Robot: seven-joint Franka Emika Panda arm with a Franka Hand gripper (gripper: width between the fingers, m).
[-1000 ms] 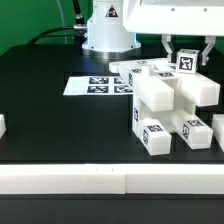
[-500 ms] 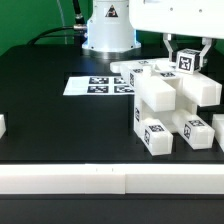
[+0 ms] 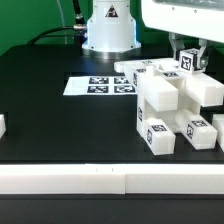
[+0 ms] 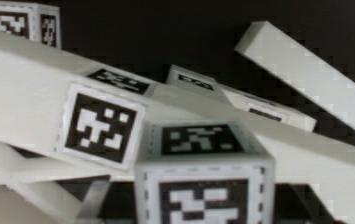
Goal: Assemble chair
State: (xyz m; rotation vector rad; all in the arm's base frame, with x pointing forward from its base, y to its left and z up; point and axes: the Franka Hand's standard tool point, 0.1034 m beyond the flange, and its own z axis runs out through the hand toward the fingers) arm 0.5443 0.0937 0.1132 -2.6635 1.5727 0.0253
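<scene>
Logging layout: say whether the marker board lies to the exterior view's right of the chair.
No, the marker board lies to the exterior view's left of the chair.

fingers [image 3: 177, 50]: shifted to exterior view's right | chair [image 3: 160, 100]: moved the same way

you won't find any words, numbers or brand names to read here. the only signs are black-and-white square tags: several on the parts of the chair [image 3: 158, 96], four on the marker board [image 3: 72, 87]; and a triangular warning label on the robot base [image 3: 108, 36].
</scene>
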